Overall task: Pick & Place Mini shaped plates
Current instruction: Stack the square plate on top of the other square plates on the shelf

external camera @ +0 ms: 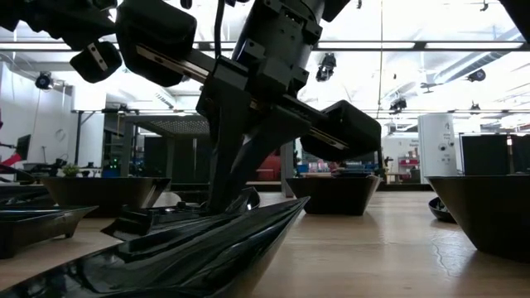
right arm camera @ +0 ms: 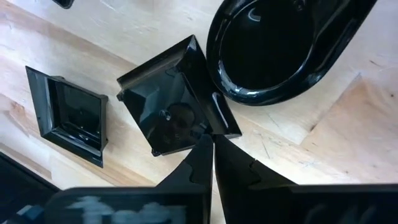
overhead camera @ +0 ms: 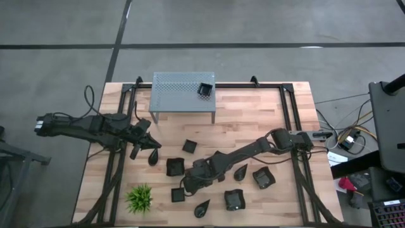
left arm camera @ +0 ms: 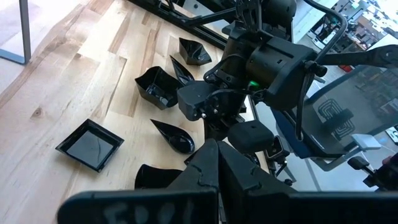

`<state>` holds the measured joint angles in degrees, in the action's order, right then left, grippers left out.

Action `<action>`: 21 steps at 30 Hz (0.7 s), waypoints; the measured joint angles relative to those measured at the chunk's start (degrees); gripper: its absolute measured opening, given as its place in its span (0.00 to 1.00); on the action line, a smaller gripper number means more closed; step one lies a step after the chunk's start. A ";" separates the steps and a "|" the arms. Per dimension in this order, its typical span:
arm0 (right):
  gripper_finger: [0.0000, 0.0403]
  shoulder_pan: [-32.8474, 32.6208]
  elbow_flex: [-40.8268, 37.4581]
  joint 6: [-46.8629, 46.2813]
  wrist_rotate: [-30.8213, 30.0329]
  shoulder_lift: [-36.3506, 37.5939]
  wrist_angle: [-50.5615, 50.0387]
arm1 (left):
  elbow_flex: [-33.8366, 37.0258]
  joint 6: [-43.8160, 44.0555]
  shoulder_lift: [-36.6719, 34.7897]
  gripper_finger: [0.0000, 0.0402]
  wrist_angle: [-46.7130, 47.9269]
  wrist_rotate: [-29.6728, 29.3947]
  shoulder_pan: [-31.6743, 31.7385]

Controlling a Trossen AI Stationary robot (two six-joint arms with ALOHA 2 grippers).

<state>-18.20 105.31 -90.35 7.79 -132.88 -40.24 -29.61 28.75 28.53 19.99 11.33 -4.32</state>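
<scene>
right gripper (right arm camera: 208, 149) low over the near part of the wooden table (overhead camera: 253, 120), fingers pinched together on the rim of a small square black plate (right arm camera: 171, 102) — rim edge caught between the tips, plate tilted. just beside it, a second square plate (right arm camera: 68, 115) lying flat, and on the other side a glossy teardrop plate (right arm camera: 273, 50), its edge almost touching the gripped one. seen from above: right gripper (overhead camera: 188, 183) reaching in from the right side toward the middle of the scattered plates, spiky green plant (overhead camera: 139, 198) near the front left corner. 1 more square plate (overhead camera: 205, 90) sitting on top of the grey perforated metal stand (overhead camera: 180, 92) at the far edge. left gripper (overhead camera: 136, 151) hovering over the left half of the table — fingers clenched shut, nothing between them, a teardrop plate (overhead camera: 153, 155) just beside it.
</scene>
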 joint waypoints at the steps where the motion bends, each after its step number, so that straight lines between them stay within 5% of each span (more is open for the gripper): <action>1: 0.02 -0.02 -0.02 0.24 -0.02 0.02 0.06 | 0.00 0.00 0.00 0.00 0.00 -0.02 0.00; 21: 0.02 -0.02 2.21 2.92 -0.45 0.68 0.24 | 0.00 0.45 0.00 0.00 -0.01 0.44 0.00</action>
<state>-18.22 107.53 -87.44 7.33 -132.20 -40.00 -29.61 29.20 28.53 19.98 11.77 -4.32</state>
